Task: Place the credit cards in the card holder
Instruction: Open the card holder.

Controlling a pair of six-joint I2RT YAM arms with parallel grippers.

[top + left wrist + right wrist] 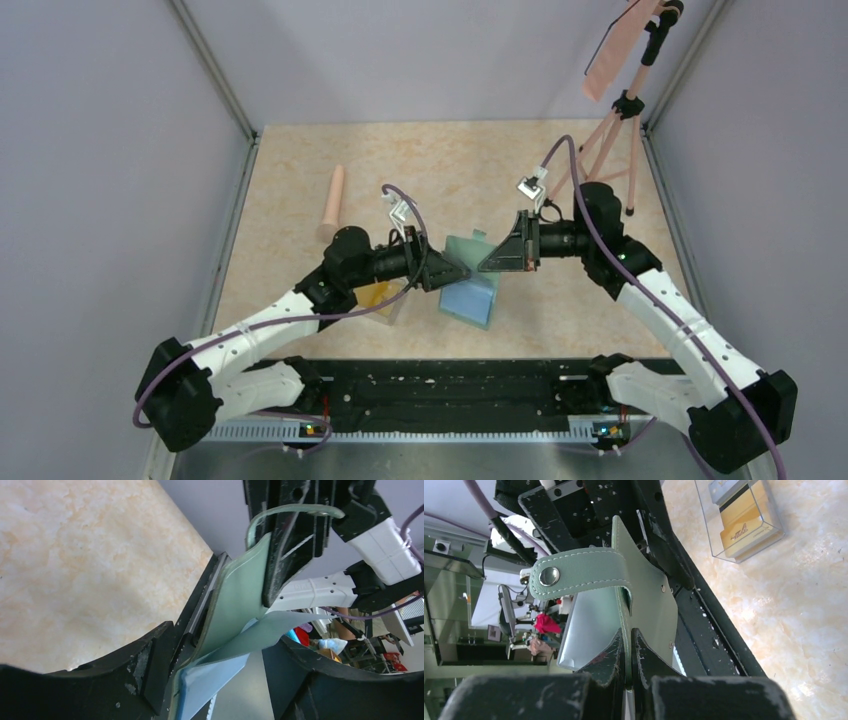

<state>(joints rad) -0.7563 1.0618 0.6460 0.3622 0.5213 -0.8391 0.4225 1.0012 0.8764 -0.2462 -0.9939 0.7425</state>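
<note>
The card holder [465, 252], a muted-green wallet, hangs open above the middle of the table between both grippers. My right gripper [628, 636] is shut on its green cover [646, 600], just under the snap tab [579, 571]. My left gripper [222, 640] stands open around the wallet's lower part. The green cover [235, 600] lies against its left finger, and pale blue pocket pages [215, 680] fan into the gap. The credit cards [744, 527], yellow-orange ones, stand in a clear box [385, 298] on the table under the left arm. No card is in either gripper.
A pink cylinder [333, 200] lies at the back left. A pink tripod [620, 120] stands at the back right corner. A black rail [450, 385] runs along the near edge. Walls close in both sides.
</note>
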